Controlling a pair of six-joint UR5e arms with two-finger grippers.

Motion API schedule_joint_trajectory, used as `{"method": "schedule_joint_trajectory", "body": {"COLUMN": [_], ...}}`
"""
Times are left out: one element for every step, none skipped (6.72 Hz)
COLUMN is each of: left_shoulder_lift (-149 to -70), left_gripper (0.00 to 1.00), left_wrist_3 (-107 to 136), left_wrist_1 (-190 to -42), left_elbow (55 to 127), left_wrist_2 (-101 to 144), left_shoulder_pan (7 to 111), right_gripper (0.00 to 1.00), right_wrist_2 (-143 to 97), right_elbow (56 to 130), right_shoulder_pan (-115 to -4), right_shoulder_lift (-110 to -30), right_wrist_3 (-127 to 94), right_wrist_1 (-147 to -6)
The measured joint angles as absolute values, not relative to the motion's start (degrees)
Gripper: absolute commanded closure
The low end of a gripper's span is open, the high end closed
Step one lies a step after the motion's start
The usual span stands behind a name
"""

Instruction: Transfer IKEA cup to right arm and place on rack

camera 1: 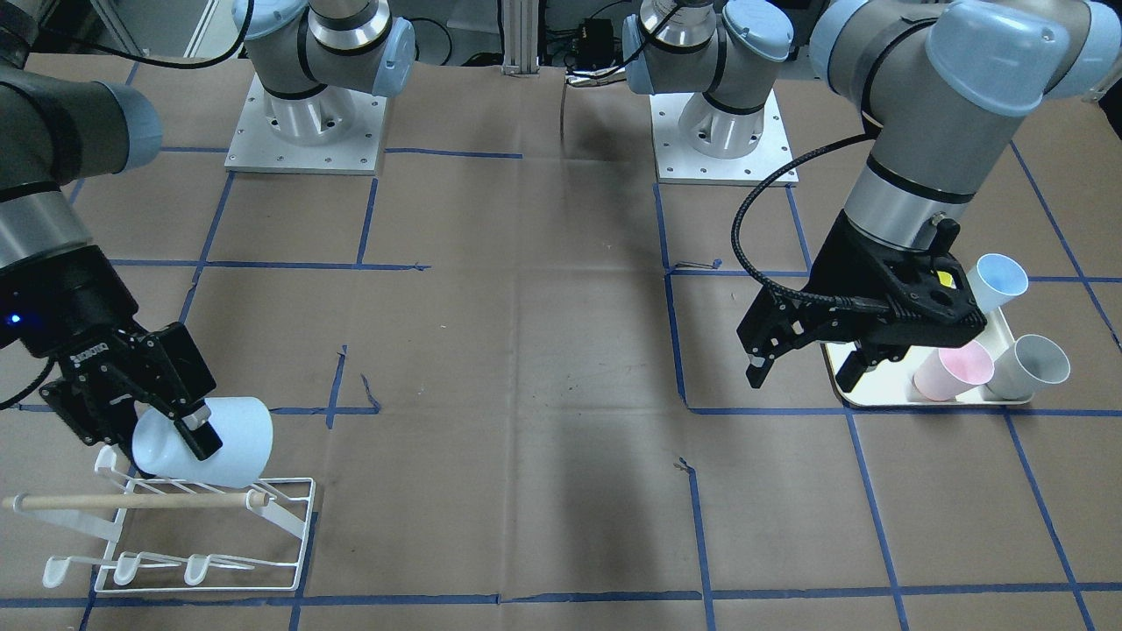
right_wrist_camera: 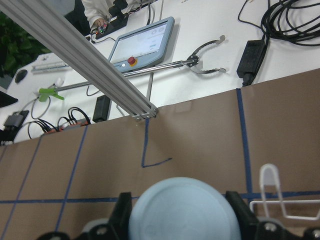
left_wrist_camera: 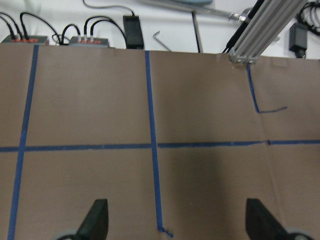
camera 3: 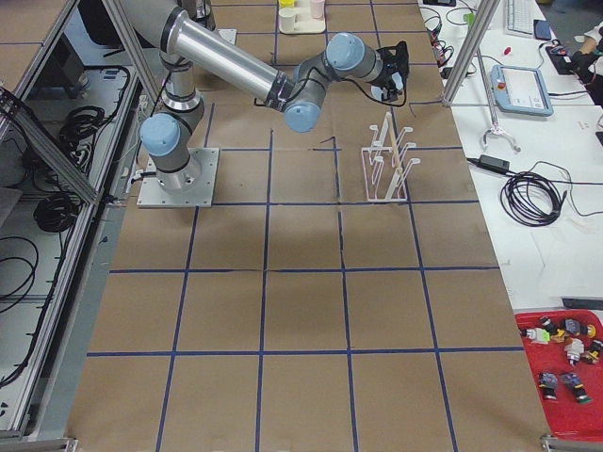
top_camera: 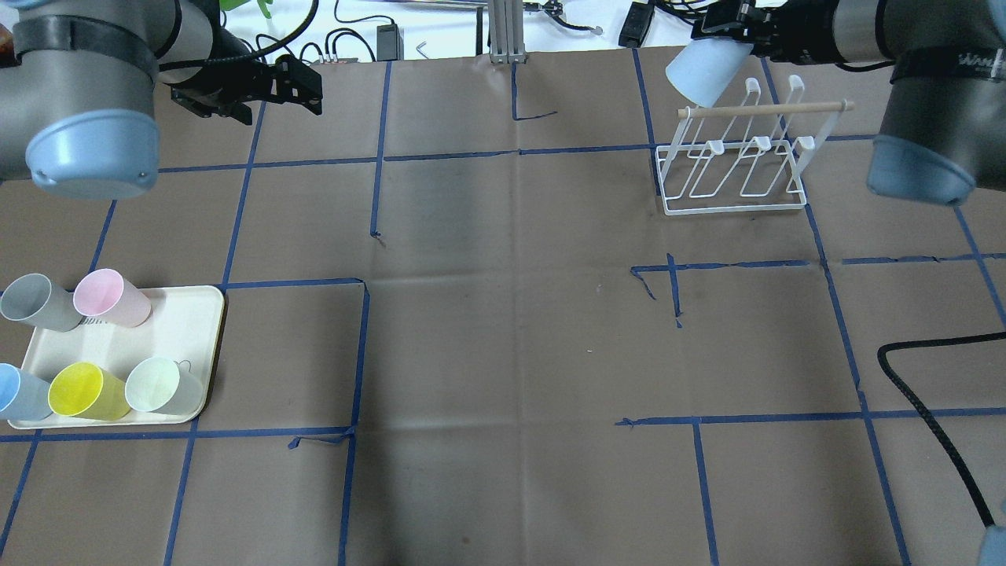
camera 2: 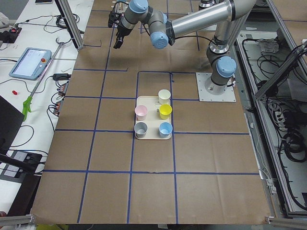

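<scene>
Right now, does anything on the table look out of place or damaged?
Nothing serious. The five cups stand upright on the tray; only the blue tape is torn and curling at some ends.

The cup (top_camera: pixel 707 71) hangs over the far left corner of the rack (top_camera: pixel 759 144) on the right of the table (top_camera: pixel 503 330) — the tray (top_camera: pixel 185 322) lies well apart, on the left.

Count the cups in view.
6. Five on the cream tray: grey, pink, blue, yellow, pale green. One light blue cup in the right gripper, at the rack.
</scene>
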State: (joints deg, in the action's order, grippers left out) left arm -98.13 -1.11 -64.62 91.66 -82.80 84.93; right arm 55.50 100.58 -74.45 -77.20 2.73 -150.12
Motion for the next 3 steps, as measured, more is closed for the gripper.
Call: {"method": "schedule_joint_trajectory", "body": {"left_shoulder_lift": [-98.04,-97.55,-96.2], "left_gripper": [0.0,0.0,0.0], "left_wrist_3": [0.79,1.53,1.91], "left_wrist_1": [-74.98,-82.37,-86.44], "left_elbow": [87.65,85.44,84.97], "left_wrist_2": [-85.13,-87.77,-89.35], "left_shoulder_pan": [85.69,86.08,86.43], "right_gripper": [0.88,0.88,0.88], "right_wrist_2": [59.3,61.99,63.31], "right_elbow": [97.87,95.4,93.21], "right_shoulder_pan": [-74.04,-74.1,-74.46], "right_shoulder_lift": [-76.24,-74.76,-72.78], "right_wrist_3": [9.17,11.96,13.01], "right_wrist_1": [-148.29,-147.72,-147.6]}}
